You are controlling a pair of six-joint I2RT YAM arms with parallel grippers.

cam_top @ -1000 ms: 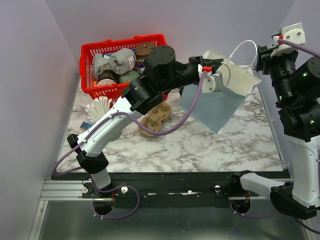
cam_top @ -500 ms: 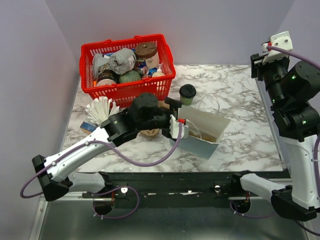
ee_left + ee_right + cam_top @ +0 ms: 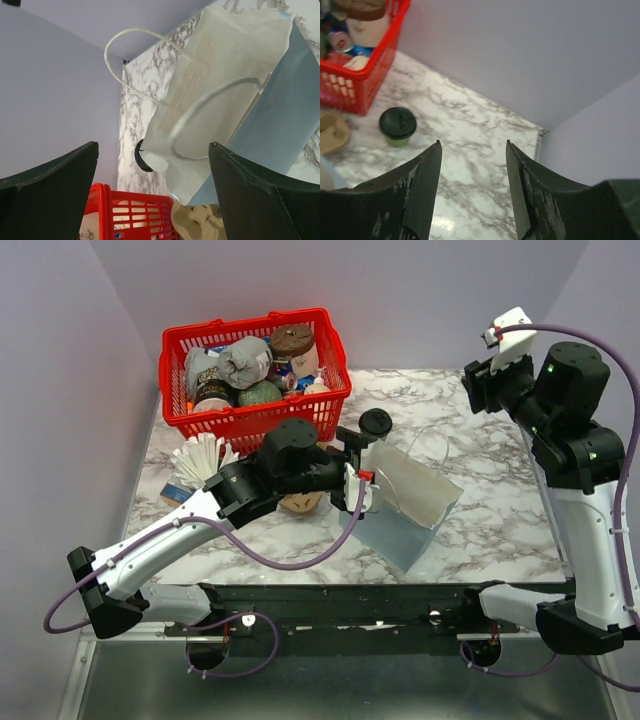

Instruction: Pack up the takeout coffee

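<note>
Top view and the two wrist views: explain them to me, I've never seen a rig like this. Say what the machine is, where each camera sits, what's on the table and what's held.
The machine is two robot arms bolted at the table's near edge, each ending in a two-finger gripper. The top view looks down from above and behind them. Each wrist view comes from a camera on one arm, so the dark shapes at its bottom are that arm's own fingers. On the marble table are a full red basket, a green cup with a black lid, a paper bag, a brown carrier and some white stirrers. The left gripper is open, facing the bag. The right gripper is open in the air. Nothing is held.
</note>
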